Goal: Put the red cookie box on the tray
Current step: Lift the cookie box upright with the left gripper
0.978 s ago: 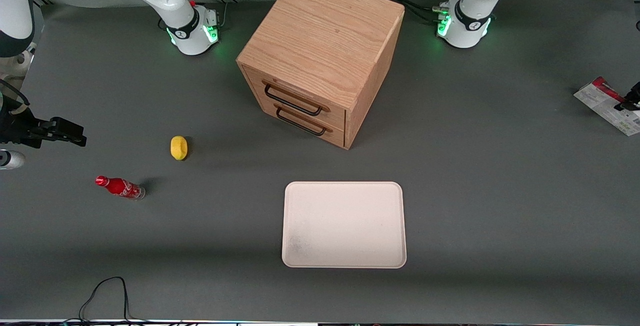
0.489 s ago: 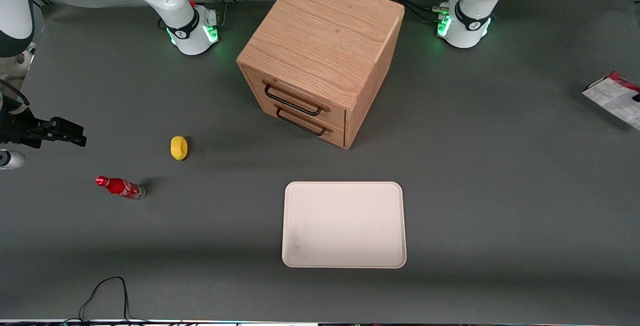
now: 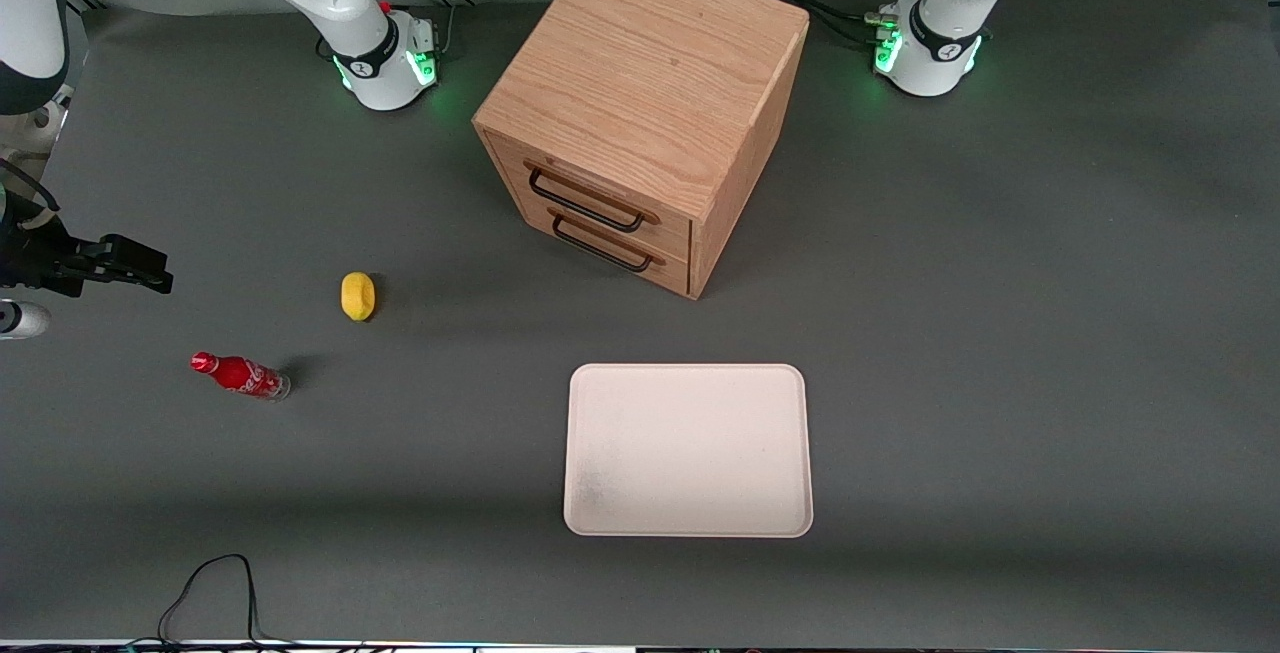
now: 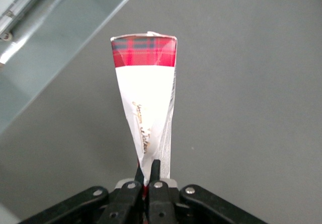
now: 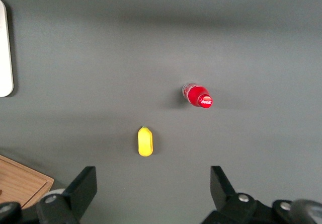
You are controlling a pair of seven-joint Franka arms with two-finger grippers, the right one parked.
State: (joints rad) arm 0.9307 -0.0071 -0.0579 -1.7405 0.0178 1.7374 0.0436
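Note:
The red cookie box [image 4: 148, 103] shows only in the left wrist view: a thin carton with a white printed face and a red tartan band at its end. The left arm's gripper [image 4: 147, 166] is shut on the box's near edge and holds it edge-up above the grey table. Neither the gripper nor the box appears in the front view. The tray [image 3: 688, 450], cream-white with rounded corners, lies flat with nothing on it, nearer the front camera than the wooden cabinet [image 3: 640, 103]. A corner of the tray [image 5: 4, 48] shows in the right wrist view.
A yellow lemon-like object [image 3: 357, 295] and a small red cola bottle [image 3: 240, 375] lie toward the parked arm's end. A black cable [image 3: 210, 583] loops at the table's front edge. A pale glassy strip [image 4: 45, 43] borders the table near the held box.
The box and the gripper holding it were at the working arm's end of the front view; they have moved off that view's edge. Nothing else has moved.

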